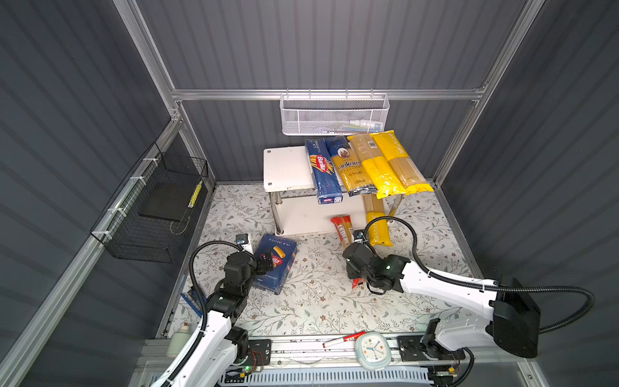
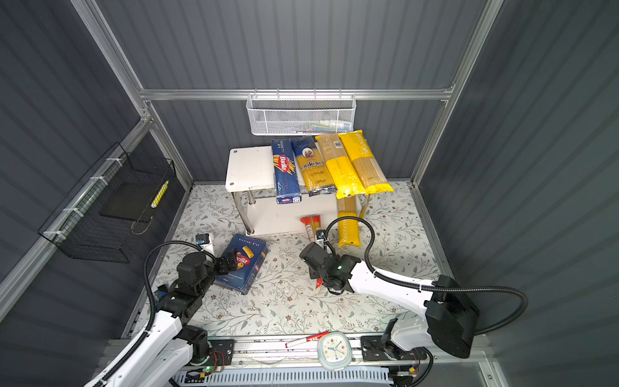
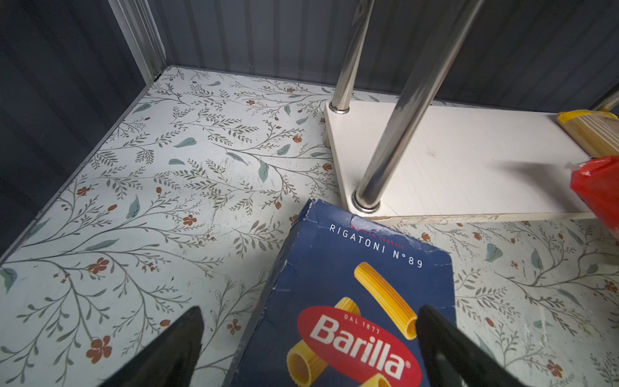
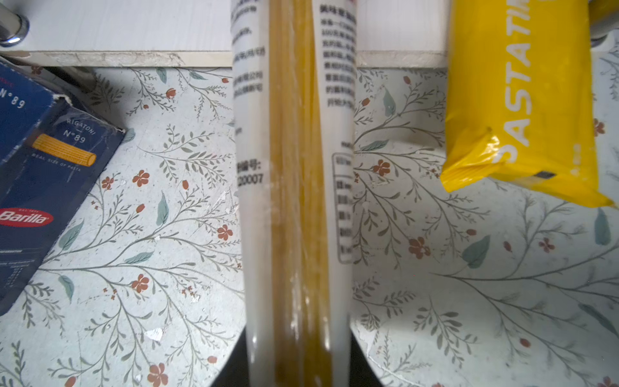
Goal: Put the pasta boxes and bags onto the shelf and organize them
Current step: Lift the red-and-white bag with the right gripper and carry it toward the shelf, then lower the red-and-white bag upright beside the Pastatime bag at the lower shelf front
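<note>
Your right hand [image 4: 296,373] was clamped shut on the red-ended bag [image 4: 294,167] near its middle. The bag's far end reached over the front edge of the lower board of the shelf [image 1: 284,167], toward the back of the worktop [image 1: 318,301].

To do this well, I judged you should feed it in lengthwise and level, just clear of the yellow bag [image 4: 522,100] beside it. You should let go only once the board carried most of its length.

Your left hand [image 3: 310,315] stood open over the rigatoni box [image 3: 361,254], which lay flat near the worktop's left edge, its far corner just beside the shelf's front-left leg.

In both top views the wrist hid the right hand's grip. The packs [image 1: 355,167] overhanging the top board covered the lower board's back, so you couldn't tell the free depth there.
</note>
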{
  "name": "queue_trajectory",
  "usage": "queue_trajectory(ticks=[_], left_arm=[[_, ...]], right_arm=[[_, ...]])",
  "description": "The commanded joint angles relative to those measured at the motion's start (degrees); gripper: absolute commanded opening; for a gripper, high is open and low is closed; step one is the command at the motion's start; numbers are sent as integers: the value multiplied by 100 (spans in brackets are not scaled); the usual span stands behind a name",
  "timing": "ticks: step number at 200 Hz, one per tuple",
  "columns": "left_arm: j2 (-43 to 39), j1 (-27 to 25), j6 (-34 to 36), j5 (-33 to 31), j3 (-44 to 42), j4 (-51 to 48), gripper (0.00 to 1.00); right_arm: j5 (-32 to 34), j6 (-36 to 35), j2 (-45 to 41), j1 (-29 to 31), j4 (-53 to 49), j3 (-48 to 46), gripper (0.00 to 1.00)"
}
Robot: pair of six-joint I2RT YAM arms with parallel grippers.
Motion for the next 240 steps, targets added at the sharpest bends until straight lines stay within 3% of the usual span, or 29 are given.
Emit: queue_trajectory(ticks=[1, 135, 240], left_arm=[[-26, -1, 102, 32, -72, 34, 100], [-15, -1, 111, 38, -72, 37, 100], [211, -1, 138, 106, 15, 76, 100]], right_arm=[[304, -255, -234, -156, 630, 379, 2], [-152, -1053, 451, -1244, 1167, 1283, 3], [98, -953, 1253, -1763, 2219, 1549, 4]])
